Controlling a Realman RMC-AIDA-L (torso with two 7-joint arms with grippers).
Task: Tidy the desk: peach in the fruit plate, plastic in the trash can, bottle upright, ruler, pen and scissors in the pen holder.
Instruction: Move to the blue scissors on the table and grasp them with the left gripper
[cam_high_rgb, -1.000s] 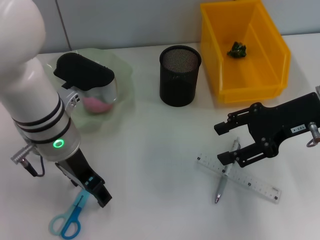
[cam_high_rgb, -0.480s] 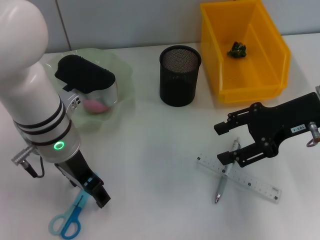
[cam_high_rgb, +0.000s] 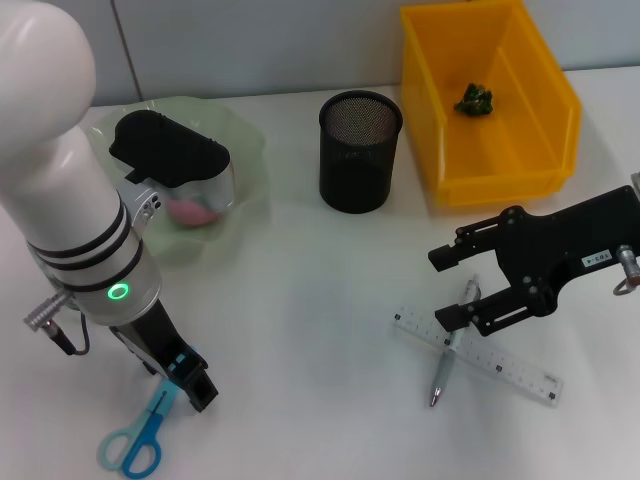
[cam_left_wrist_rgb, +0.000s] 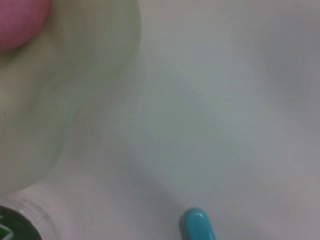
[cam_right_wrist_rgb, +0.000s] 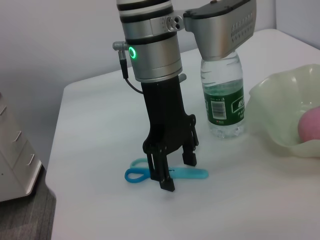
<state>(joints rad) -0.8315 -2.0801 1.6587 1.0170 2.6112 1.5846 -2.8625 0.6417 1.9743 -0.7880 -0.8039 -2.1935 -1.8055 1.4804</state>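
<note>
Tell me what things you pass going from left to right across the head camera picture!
Blue scissors → left tool → black pen holder → pen → yellow trash can.

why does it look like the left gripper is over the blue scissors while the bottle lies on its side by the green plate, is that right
Not quite. The left gripper is over the blue scissors, but the bottle stands upright beside the green plate, cap end up under the left arm's wrist housing, not on its side. The right wrist view shows this.
</note>
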